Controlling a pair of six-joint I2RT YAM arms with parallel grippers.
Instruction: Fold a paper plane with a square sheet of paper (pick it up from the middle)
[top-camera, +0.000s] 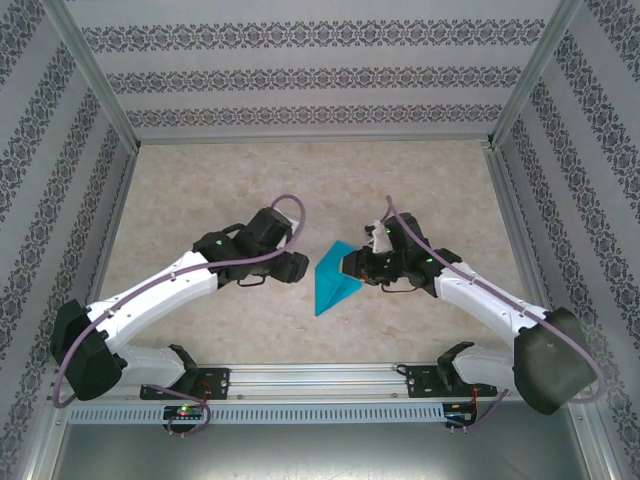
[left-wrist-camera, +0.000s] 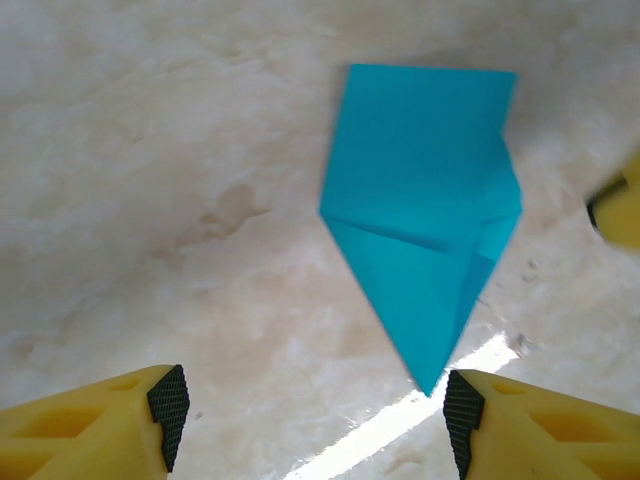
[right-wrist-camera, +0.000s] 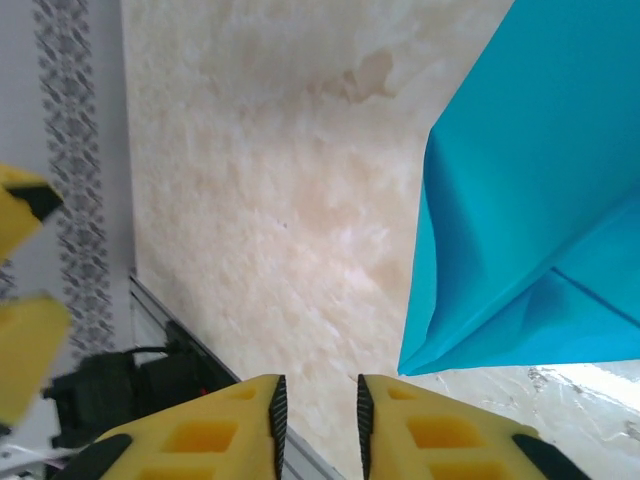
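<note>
Top external view: a folded turquoise sheet (top-camera: 333, 278) lies on the worktop (top-camera: 250, 190) between the left claw (left-wrist-camera: 315, 400), spread wide, and the right claw (right-wrist-camera: 318, 400), barely parted, gripping nothing.

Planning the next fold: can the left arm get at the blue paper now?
Probably yes: the left end effector is open and the blue paper lies just ahead on the table, nothing between.

The right gripper (right-wrist-camera: 317, 400) has its yellow fingers close together, with a narrow gap between them and nothing in it. Folded blue paper (right-wrist-camera: 520, 200) sits on the beige table (right-wrist-camera: 250, 200), one creased corner just above a finger. The left gripper (right-wrist-camera: 40, 255) stands spread beside the blue paper.
</note>
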